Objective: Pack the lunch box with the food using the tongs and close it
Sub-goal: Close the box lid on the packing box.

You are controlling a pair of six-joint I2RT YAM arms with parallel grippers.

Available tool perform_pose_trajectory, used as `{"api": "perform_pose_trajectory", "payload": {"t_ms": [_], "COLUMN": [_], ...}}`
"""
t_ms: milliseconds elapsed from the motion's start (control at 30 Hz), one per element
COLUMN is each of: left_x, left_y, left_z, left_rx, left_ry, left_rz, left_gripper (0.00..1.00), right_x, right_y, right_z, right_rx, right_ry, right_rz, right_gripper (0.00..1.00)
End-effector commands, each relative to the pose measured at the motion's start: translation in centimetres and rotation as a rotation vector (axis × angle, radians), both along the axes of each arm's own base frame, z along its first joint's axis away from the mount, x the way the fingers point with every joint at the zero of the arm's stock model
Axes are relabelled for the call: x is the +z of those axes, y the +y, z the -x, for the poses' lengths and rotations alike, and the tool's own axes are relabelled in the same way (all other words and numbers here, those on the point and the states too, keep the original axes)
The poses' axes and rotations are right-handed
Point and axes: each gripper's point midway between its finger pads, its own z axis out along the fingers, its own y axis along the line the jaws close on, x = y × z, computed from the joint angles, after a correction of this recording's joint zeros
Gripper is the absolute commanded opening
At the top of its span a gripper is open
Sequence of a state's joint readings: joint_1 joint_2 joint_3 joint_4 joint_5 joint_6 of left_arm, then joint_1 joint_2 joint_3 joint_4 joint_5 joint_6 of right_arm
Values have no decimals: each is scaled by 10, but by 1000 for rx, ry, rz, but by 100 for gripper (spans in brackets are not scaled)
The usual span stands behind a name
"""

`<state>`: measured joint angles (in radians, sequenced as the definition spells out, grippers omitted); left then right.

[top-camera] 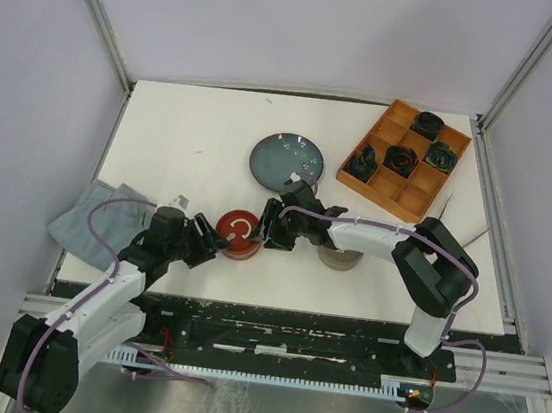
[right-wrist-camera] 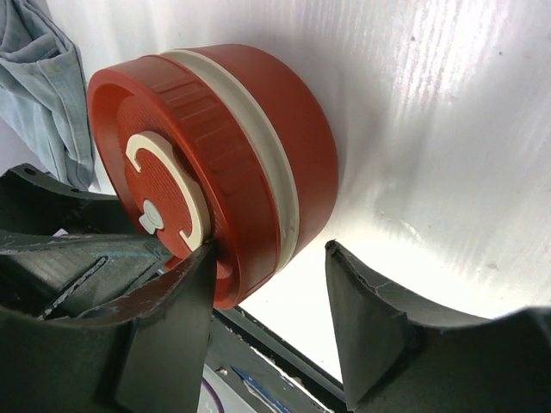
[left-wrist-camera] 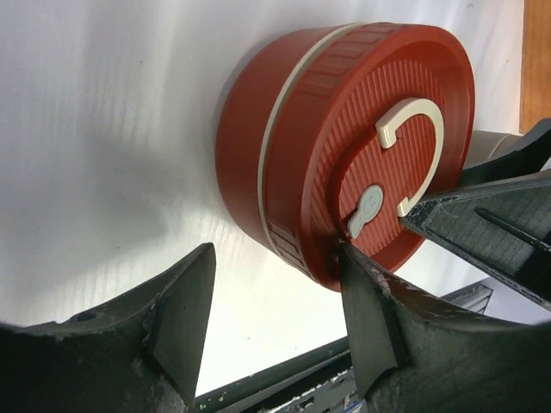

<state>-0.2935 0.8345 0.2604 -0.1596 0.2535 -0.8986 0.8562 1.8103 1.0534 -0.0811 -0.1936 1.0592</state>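
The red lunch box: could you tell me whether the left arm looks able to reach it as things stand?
Probably yes: the left gripper sits right beside the lunch box, jaws open, nothing between them.

Plastic, cloth and glaze on a matt white bench

The lunch box [right-wrist-camera: 284, 112] looked like smooth red plastic with a soft sheen. Its lid [left-wrist-camera: 344, 95] was moulded in fine ribs, and a smooth cream band [right-wrist-camera: 258, 129] and a cream plastic handle [left-wrist-camera: 420, 104] were set on it. The bench [top-camera: 184, 135] was white, matt and faintly grained. The fingers [left-wrist-camera: 185, 318] of the left tool [left-wrist-camera: 275, 267] and the right tool [right-wrist-camera: 271, 258] were dark, matt, rough and scuffed pale at the edges. The cloth [top-camera: 104, 216] was soft, rumpled blue-grey fabric. The plate [top-camera: 287, 160] had a glossy, speckled blue-grey glaze. The tray [top-camera: 421, 187] was matt orange; whether it was plastic or wood could not be told.
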Motion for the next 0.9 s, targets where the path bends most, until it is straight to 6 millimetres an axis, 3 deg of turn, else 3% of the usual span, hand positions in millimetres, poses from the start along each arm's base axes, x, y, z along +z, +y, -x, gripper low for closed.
{"api": "perform_pose_trajectory", "payload": {"t_ms": [0, 133, 300, 433, 600, 867], "left_x": [32, 57, 74, 64, 49, 30], "left_y": [10, 15, 20, 24, 28, 25], "left_z": [-21, -38, -58, -66, -68, -66], "left_rx": [12, 33, 38, 30, 38, 0], "left_ry": [-128, -201, -242, -199, -152, -111], "left_rz": [-86, -132, -195, -231, -251, -250], "left_gripper": [68, 73, 77, 78, 78, 75], "right_x": [-52, -56, -20, 9, 19, 8], "right_y": [-24, -24, -14, -10, -4, -5], "right_z": [15, 14, 6, -4, -15, -28], "right_rx": [15, 15, 85, 130, 123, 126], "right_ry": [84, 92, -1, -70, -100, -101], "right_rz": [166, 148, 99, 114, 120, 198], "right_gripper": [60, 60, 63, 64, 65, 64]}}
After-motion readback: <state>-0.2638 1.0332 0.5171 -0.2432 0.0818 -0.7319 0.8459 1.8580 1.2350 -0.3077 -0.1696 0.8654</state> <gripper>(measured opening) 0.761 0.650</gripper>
